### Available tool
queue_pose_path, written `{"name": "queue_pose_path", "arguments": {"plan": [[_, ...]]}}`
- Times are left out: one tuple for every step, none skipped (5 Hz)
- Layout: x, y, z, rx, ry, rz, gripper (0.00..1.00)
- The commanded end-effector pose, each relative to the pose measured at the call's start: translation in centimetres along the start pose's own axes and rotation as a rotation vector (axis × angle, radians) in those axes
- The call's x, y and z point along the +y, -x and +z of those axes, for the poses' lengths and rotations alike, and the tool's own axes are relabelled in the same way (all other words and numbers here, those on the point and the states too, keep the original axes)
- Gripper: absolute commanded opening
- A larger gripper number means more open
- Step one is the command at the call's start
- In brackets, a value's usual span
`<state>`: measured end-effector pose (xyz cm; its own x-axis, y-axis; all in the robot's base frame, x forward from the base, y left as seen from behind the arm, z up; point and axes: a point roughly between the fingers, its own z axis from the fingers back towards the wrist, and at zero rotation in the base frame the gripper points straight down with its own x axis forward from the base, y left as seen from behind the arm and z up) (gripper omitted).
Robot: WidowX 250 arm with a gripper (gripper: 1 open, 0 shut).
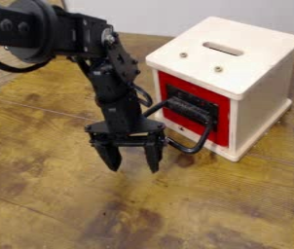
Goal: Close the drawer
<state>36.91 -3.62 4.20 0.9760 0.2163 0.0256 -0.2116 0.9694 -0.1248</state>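
Note:
The drawer (pixel 189 114) has a red front panel and sits in the white cabinet body (pixel 240 68); it stands nearly flush with the cabinet's red face. Its large black loop handle (pixel 193 129) juts out toward the front left. My black gripper (pixel 131 160) hangs just left of the handle, fingers pointing down at the table, jaws open and empty. The right finger (pixel 151 159) is close beside the handle; I cannot tell if it touches.
The cabinet has a slotted top (pixel 223 47) and stands at the right on a worn wooden table (pixel 58 195). My black arm (pixel 104 78) reaches in from the upper left.

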Motion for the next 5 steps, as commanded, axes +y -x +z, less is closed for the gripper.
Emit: {"name": "queue_pose_path", "arguments": {"plan": [[-1.10,-0.20,1.61,-0.037,0.017,-0.025,1.00],[-1.22,-0.24,1.74,-0.037,0.018,-0.031,1.00],[-1.33,-0.25,1.91,-0.037,0.021,-0.036,1.00],[-1.43,-0.29,2.02,-0.039,0.024,-0.040,1.00],[-1.52,-0.34,2.18,-0.041,0.026,-0.045,1.00]]}}
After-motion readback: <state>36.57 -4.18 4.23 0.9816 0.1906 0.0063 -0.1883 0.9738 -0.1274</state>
